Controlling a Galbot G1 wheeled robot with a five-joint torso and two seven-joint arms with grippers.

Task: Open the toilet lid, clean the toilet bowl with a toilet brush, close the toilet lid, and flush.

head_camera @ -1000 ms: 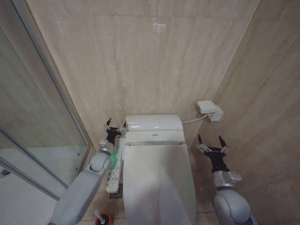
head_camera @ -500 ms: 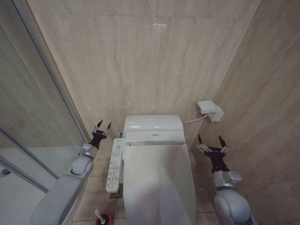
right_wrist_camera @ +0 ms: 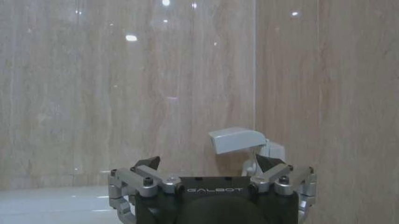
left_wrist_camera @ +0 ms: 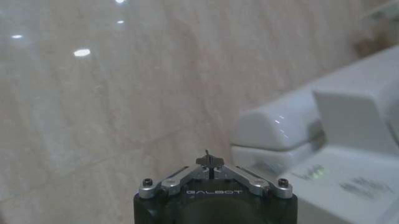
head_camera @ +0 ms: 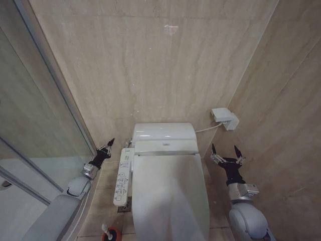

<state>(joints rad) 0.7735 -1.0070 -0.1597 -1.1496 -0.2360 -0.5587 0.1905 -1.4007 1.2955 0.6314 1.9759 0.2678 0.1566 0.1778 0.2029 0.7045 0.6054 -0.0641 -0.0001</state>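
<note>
Two grippers are beside the toilet, one on each side, and neither touches it. The left gripper (head_camera: 107, 146) is in the air near the glass shower partition (head_camera: 35, 125), apart from the long white button panel (head_camera: 122, 177); its fingers are together at one point. The right gripper (head_camera: 226, 151) is near the tiled side wall (head_camera: 286, 125), its fingers spread wide apart and holding nothing. The large glossy white oval plastic toilet lid (head_camera: 169, 196) lies closed over the white ceramic toilet bowl. The thin white toilet brush (head_camera: 106, 231) stands in its small round red holder (head_camera: 113, 235) on the floor, near the front end of the button panel.
</note>
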